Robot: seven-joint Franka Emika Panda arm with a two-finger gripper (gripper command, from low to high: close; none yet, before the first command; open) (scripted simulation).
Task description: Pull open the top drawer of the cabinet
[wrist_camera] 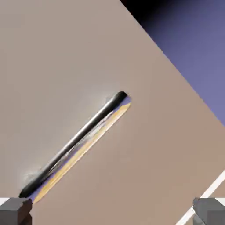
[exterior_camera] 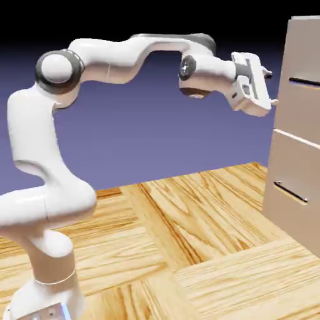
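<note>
The white arm (exterior_camera: 94, 59) reaches to the right. Its pincer (exterior_camera: 270, 84) is spread wide and holds nothing; its tips are just beside the cabinet (exterior_camera: 300, 181). The top drawer (exterior_camera: 300, 81) sits high on the cabinet, shut. Its dark bar handle (wrist_camera: 74, 143) lies flat and long across the front. I count two handles and one wooden table (exterior_camera: 187, 250).

Your wooden parquet table (exterior_camera: 187, 250) carries the cabinet (exterior_camera: 300, 187), standing just ahead of the jaws, reaching well below them.
</note>
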